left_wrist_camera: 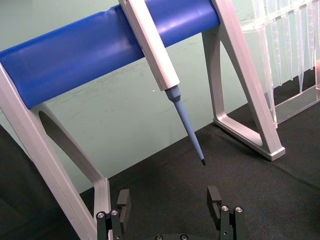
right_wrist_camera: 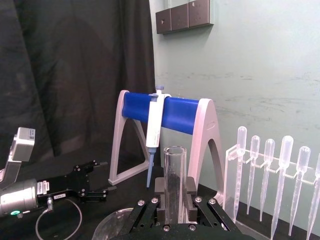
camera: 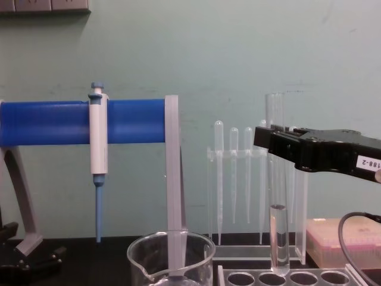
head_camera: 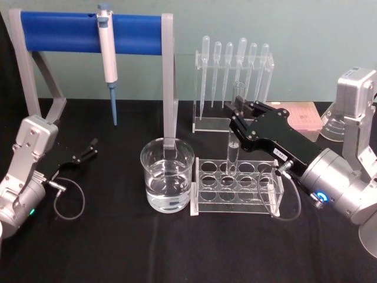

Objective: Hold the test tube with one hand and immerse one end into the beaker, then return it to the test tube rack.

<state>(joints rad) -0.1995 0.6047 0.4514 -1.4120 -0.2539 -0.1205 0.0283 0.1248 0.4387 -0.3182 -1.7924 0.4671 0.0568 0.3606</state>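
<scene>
Clamping test tube [head_camera: 232, 156] upright above rack [head_camera: 235, 203], right gripper [head_camera: 235, 118]; beaker [head_camera: 167, 177] beside; left gripper [head_camera: 92, 148] agape.

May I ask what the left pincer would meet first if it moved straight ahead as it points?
Probably the pipettor's blue tip, hanging off the stand ahead of the open left pincer, though depth is unclear. The right pincer holds the test tube at the rack.

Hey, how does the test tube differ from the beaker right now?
The test tube is slim and tall; the beaker is wide and squat. The tube is clamped upright by the right gripper at the rack; the beaker stands free on the table. Both are clear glass. The left gripper idles open, far left.
</scene>
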